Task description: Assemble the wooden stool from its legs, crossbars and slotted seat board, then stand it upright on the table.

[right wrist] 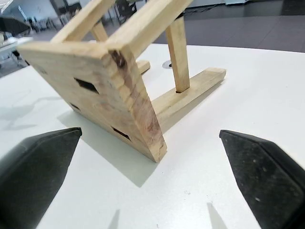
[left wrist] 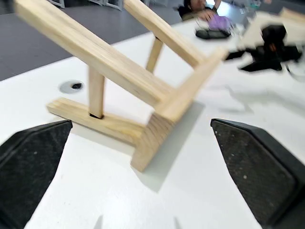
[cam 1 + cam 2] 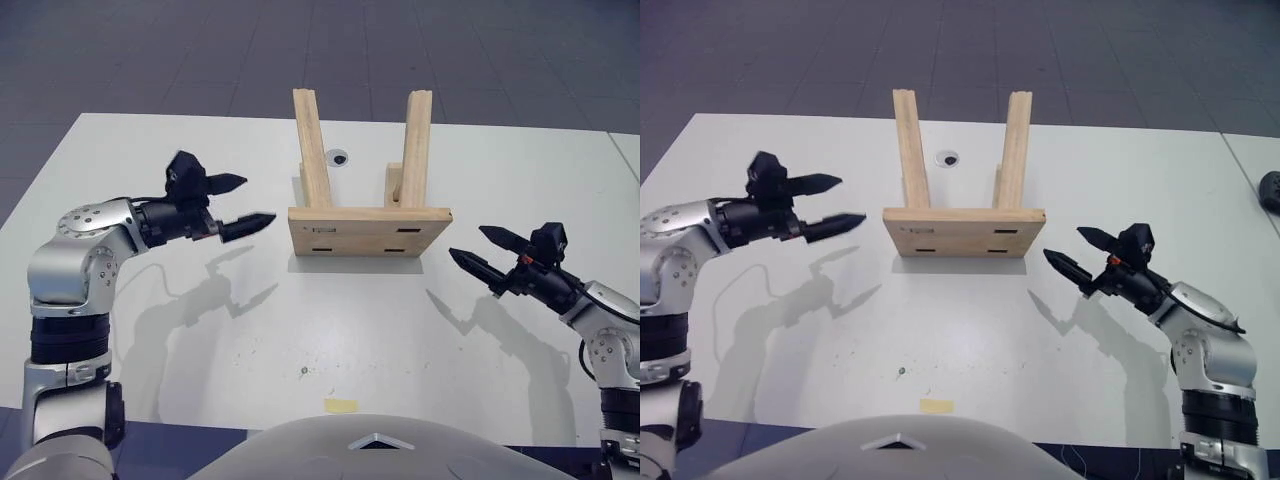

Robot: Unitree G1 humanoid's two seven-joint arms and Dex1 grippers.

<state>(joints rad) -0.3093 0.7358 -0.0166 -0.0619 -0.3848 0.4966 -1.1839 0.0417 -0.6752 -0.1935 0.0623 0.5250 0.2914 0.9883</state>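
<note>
Found stool assembled but lying on its side, midway between the left and right edges of the table and nearer the far edge. Noted seat board standing on one long edge, flat face turned toward the near edge, with four dark slots showing in it. Noted two upper legs running from the board toward the far edge, raised off the surface, and lower legs lying flat on it. Confirmed a crossbar set upright between upper and lower leg on the right side, with a matching one on the left. Recorded left gripper held above the surface off the board's left end, near the wood but apart from it, fingers spread wide and tips aimed at the stool. Recorded right gripper off the board's right end, a little closer to the near edge, likewise clear of the wood, spread wide and gripping nothing. Logged a round hole in the surface between the upper legs, toward the far edge. Logged a yellow tape strip at the near edge, about midway along it.
</note>
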